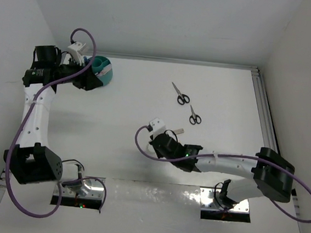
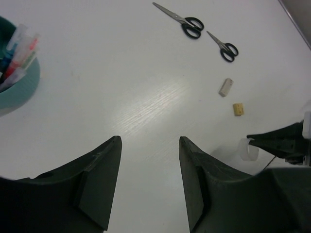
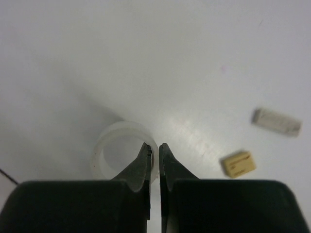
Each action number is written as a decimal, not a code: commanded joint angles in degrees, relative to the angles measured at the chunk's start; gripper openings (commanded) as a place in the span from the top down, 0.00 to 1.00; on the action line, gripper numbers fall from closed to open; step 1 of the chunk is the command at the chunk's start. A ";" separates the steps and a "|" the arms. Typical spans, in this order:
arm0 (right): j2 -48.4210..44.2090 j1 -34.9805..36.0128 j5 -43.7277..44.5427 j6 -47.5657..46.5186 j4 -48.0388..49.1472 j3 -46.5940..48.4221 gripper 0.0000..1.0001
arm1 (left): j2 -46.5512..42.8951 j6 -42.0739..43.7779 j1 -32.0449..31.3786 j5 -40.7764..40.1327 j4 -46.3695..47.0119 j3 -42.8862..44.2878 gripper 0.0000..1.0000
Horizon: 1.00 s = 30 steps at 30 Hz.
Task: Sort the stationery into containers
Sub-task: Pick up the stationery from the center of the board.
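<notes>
My right gripper (image 3: 154, 148) is shut on the wall of the white tape ring (image 3: 124, 127), one finger inside the ring and one outside; the ring is held above the table. To its right lie a tan eraser (image 3: 238, 163) and a white eraser (image 3: 276, 121). The left wrist view shows the tape ring (image 2: 249, 149) at the right gripper's tips. Two black-handled scissors (image 1: 180, 94) (image 1: 194, 116) lie farther back. The teal cup (image 1: 102, 67) stands at the far left with pens (image 2: 19, 48) in it. My left gripper (image 2: 149, 141) is open and empty beside the cup.
An aluminium rail (image 1: 264, 105) runs along the table's right edge, and white walls close the back and sides. A purple cable (image 1: 147, 149) loops off the right wrist close to the tabletop.
</notes>
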 commanded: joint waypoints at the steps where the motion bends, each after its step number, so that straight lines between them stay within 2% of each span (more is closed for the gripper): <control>1: -2.79 -3.24 4.63 -7.95 7.21 5.95 1.00 | -1.04 1.23 -3.41 4.57 -1.82 1.86 0.52; 3: -1.40 -5.96 4.46 -11.72 11.25 9.82 1.00 | -1.13 1.32 -5.53 4.92 -2.09 1.87 0.50; 7: 3.97 -8.44 3.75 -16.13 14.69 18.69 1.00 | -1.30 -0.25 -10.89 7.91 -0.43 -0.67 0.38; 11: 8.71 -8.79 4.19 -18.60 17.76 26.52 1.00 | -1.04 -5.08 -13.18 8.35 3.88 -3.67 0.34; 16: 13.73 -8.62 2.70 -18.25 18.73 33.20 1.00 | -0.86 -8.43 -15.47 7.04 8.01 -4.99 0.33; 30: 15.49 -8.35 2.08 -15.61 24.18 33.30 1.00 | -2.27 -11.07 -17.23 -0.08 10.22 -9.91 0.37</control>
